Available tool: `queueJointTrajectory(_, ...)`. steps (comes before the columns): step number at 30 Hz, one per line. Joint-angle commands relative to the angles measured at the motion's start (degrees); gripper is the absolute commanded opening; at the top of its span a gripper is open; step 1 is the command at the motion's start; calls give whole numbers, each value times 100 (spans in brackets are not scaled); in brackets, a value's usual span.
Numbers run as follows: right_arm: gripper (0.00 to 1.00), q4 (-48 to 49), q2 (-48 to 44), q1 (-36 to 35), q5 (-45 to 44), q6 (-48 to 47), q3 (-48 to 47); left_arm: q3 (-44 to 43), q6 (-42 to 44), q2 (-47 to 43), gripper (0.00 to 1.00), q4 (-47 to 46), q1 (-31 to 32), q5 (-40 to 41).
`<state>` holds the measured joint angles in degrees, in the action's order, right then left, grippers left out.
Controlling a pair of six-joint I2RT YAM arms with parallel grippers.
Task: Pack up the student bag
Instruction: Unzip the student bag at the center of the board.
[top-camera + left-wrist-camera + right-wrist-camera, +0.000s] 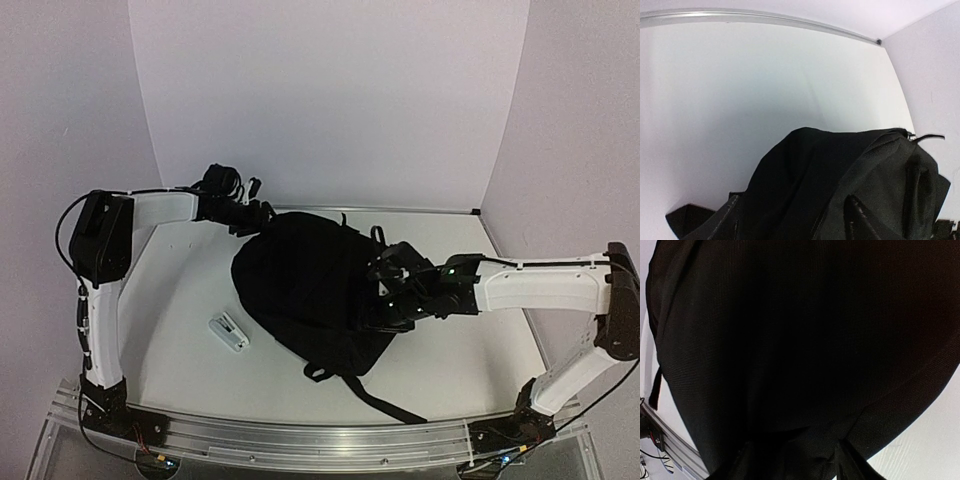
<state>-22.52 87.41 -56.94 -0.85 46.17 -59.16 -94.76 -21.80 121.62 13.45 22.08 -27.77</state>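
Black student bag (310, 290) lies at the middle of a white table (180, 280). The left fingers (857, 222) at its far end and the right fingers (846, 465) at its right side appear parted, gripping nothing, though black on black blurs them

Black student bag (300, 290) lies flat mid-surface (180, 270), bulky and rounded. The left tool (260, 217) sits at its far-left edge. The right tool (380, 290) is over its right side, dark on dark, finger gap unreadable. A small white object (228, 331) lies just left of the bag, not touching. One strap (385, 402) trails toward the near edge.
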Motion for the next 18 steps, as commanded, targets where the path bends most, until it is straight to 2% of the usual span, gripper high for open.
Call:
queueJointTrajectory(1, 66, -694, -400, -36, -479, -330, -798, 686, -114, -1380, 80, -5, -55, 910)
queueJointTrajectory(6, 75, -729, -515, -240, -889, -664, -1208, 2046, -912, -2609, 87, 36, -1, 1685)
queueJointTrajectory(8, 77, -644, -427, -254, -667, -801, -1312, 2586, -1359, -2988, 88, -116, 48, 1643)
queueJointTrajectory(12, 69, -328, -26, -271, 127, -954, -1432, 3660, -2195, -3525, 89, -824, 207, 1033)
queueJointTrajectory(18, 54, 142, 432, -279, 757, -942, -1509, 4100, -2436, -3632, 88, -690, 493, 768)
